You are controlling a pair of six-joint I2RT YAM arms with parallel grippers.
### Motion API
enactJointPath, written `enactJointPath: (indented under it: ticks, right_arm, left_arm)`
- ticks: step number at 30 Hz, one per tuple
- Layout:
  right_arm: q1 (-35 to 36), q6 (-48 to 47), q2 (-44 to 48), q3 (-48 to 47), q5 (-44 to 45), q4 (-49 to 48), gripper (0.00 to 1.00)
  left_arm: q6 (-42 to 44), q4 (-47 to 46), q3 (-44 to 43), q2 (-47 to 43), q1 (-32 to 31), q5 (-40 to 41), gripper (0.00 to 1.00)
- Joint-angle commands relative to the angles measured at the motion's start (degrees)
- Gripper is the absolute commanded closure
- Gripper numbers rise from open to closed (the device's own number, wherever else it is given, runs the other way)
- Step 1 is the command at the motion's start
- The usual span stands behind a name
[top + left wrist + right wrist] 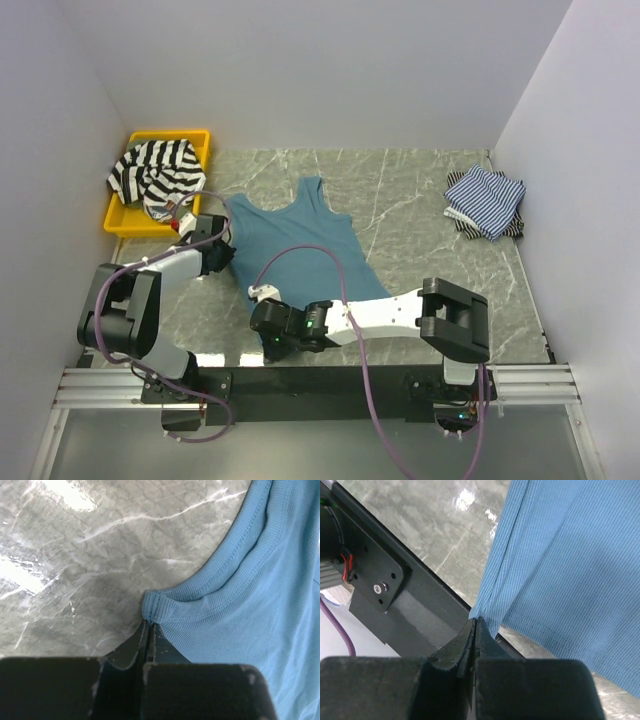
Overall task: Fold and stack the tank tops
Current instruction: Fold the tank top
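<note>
A: Teal tank top [300, 240] from above?
B: Spread on the tabletop [430, 260] between left claw [218, 243] and right claw [270, 340]; bold-striped top [155, 172] in the yellow tray [118, 222], thin-striped tops [487, 200] far right.
A: Left wrist?
B: Left claw [148, 626] clenched on the teal top's ribbed edge [165, 607].
A: Right wrist?
B: Right claw [474, 624] pinches its hem corner beside the tabletop's near edge

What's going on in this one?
Both arms are working on the teal tank top, which lies spread out on the marble table. The left pincer is shut on its edge by an armhole, and the right pincer is shut on a corner of its bottom hem. No fold is made yet. A black-and-white striped top sits heaped in the yellow tray, and blue-striped tops are piled at the far right.
</note>
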State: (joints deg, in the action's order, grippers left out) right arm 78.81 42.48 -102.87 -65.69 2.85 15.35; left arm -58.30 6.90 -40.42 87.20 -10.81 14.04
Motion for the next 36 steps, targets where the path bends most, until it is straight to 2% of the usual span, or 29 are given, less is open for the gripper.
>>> enactJointPath:
  ticks: [1,5,11,17,25,30,36]
  right_arm:
    - [0.56,0.85,3.73,1.09,-1.45,-2.96,1.0]
    - [0.47,0.06,4.34,-0.31,0.04,-1.82,1.0]
    - [-2.95,-0.91,8.37,0.73,0.31,-1.38,1.0]
    - [-8.04,-0.82,13.83,7.49,-0.65,-3.66,1.0]
    - [-13.67,1.02,19.1,18.48,-1.88,-8.67,1.0]
    - [-15.44,2.17,20.69,23.84,-1.45,-10.17,1.0]
    - [-15.96,3.49,22.27,27.63,0.31,-10.08,1.0]
  left_arm:
    - [-0.94,-3.29,1.05,-2.82,0.44,-0.5,0.99]
    - [0.29,-2.33,-1.49,-3.79,0.44,-0.6,0.99]
    - [1.26,1.53,-11.06,0.51,-2.36,-0.07,0.99]
    - [1.35,6.37,-24.5,10.6,-7.55,1.95,0.99]
    - [1.17,10.15,-34.7,19.66,-13.79,4.06,0.99]
    - [1.17,11.38,-37.62,23.01,-15.64,4.59,0.99]
    - [1.52,10.68,-36.57,23.1,-16.53,4.33,0.99]
